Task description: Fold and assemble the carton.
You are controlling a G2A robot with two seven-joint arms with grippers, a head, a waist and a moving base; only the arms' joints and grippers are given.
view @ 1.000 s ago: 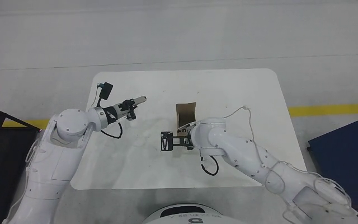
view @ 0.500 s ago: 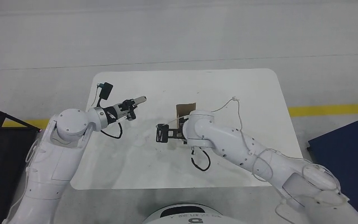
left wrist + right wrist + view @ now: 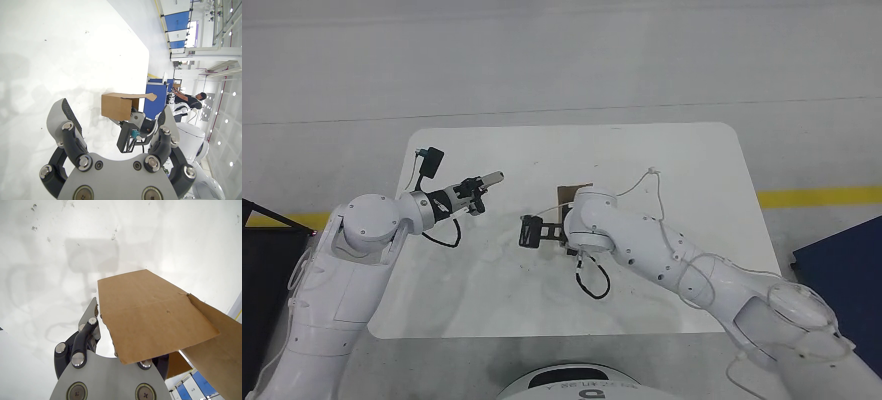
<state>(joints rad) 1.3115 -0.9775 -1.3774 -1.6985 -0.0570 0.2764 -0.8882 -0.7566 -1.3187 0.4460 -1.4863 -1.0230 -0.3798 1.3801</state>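
Swinging across since a second ago, the right arm now covers most of the carton [image 3: 575, 189]. What was an open brown box standing near the middle of the worktop [image 3: 682, 160] shows from above as a thin brown strip at the arm's far side. The black wrist mount has crept a little left and farther away. The left hand [image 3: 492, 179] is where it was, left of the carton and well apart from it.

From above, the right hand itself is hidden under the arm. The left wrist view shows the carton as a brown block with solid sides, its open end turned toward the right arm and one long flap [image 3: 149, 95] sticking straight out. The right hand [image 3: 136, 116] sits at that open end, touching it. The same view shows the left hand's two fingers [image 3: 56, 115] spread wide.

In the right wrist view a creased cardboard panel lies across the hand. One finger [image 3: 90, 311] rests against the panel's raw edge and the other is hidden behind the cardboard, but the hand is open too wide to be pinching the carton's wall.
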